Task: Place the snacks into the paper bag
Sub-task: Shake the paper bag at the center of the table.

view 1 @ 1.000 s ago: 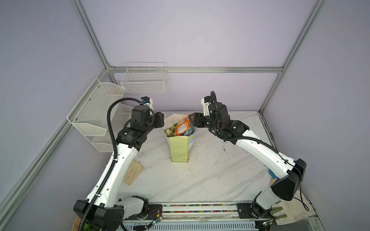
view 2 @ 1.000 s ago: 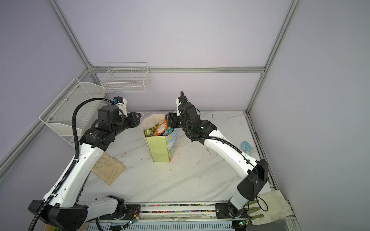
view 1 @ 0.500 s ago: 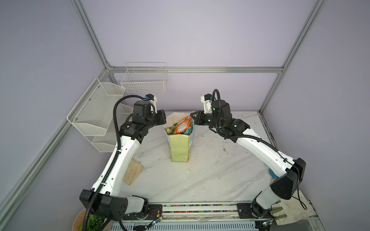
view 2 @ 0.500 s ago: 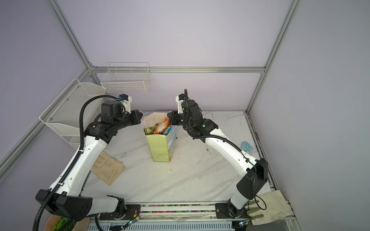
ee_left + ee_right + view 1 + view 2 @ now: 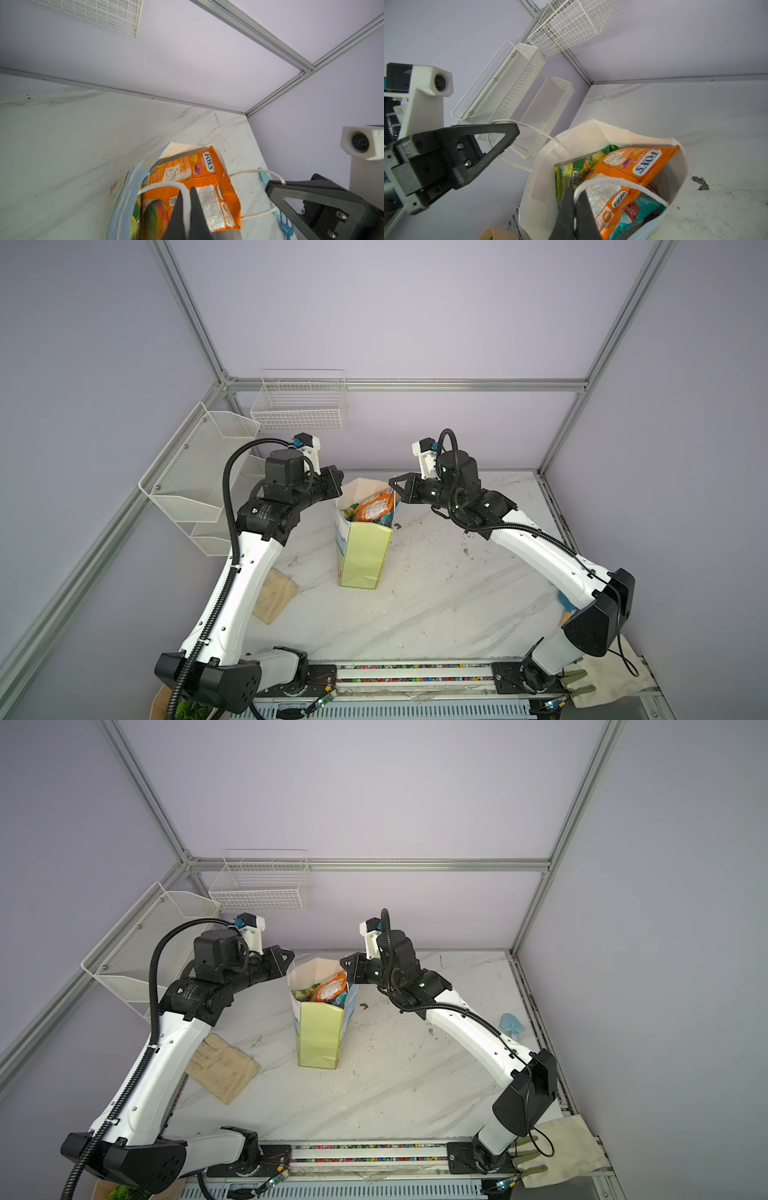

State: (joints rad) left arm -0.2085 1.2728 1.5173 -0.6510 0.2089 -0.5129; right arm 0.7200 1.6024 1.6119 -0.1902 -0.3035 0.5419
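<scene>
The paper bag (image 5: 362, 549) (image 5: 320, 1036) hangs tilted by its handles over the table with its mouth open. Inside it lie the snacks: an orange FOX'S packet (image 5: 623, 176) (image 5: 187, 176) (image 5: 374, 506) on top, a green one (image 5: 571, 172) and a teal one (image 5: 639, 209) beneath. My left gripper (image 5: 187, 192) (image 5: 338, 481) is shut on one white cord handle (image 5: 162, 185) at the bag's left rim. At the right rim, my right gripper (image 5: 576, 192) (image 5: 392, 483) is shut on the other cord handle (image 5: 612, 180). Both grippers hover just above the rim.
White wire baskets (image 5: 299, 406) and a mesh shelf (image 5: 195, 472) hang on the back-left walls. A beige cloth (image 5: 222, 1067) lies left of the bag. A light blue shovel (image 5: 511, 1023) lies at the right edge, a cloth tote (image 5: 569, 1152) at the front right.
Both grippers have closed, each on a cord handle of the bag. Both wrists have risen a little beside the bag's mouth.
</scene>
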